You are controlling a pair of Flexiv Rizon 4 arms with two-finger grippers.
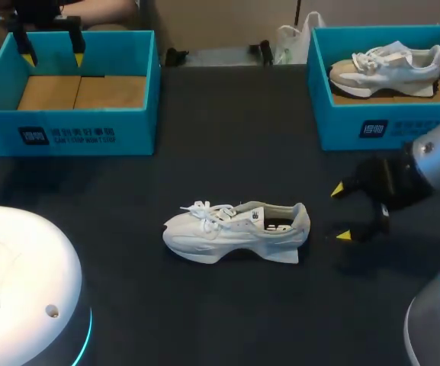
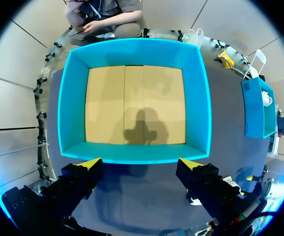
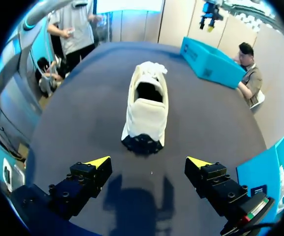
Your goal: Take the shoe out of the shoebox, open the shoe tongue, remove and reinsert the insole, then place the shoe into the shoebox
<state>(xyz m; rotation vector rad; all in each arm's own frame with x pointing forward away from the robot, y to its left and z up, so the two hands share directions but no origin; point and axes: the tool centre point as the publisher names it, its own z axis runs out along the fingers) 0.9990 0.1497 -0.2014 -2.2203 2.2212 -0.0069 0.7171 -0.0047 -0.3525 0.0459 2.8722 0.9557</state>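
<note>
The right jaws stand wide apart, holding nothing, low over the surface point(image 1: 204, 152) just behind the heel of the white sneaker point(image 1: 236, 231). From the right wrist, the sneaker point(image 3: 145, 110) sits straight ahead of the yellow tips point(image 3: 98, 161), heel towards them and not touching. The left jaws are also apart and empty, hanging above the left shoebox point(image 1: 67, 133), well away from the sneaker.

The sneaker stands on its sole in the middle of the surface, outside both boxes, with its laces point(image 1: 204, 212) apparently done up.

The main risk I see is sliding. The sneaker looks light and nothing pins it, so a one-sided push on the heel would probably skid or turn it instead of giving a grip. Tied laces may also resist when the tongue is pulled open, dragging the whole sneaker along.

The left shoebox point(image 2: 134, 157) is empty, showing only its cardboard floor point(image 2: 132, 103). The right shoebox point(image 1: 372, 126) holds a second sneaker point(image 1: 387, 69), white and beige.
</note>
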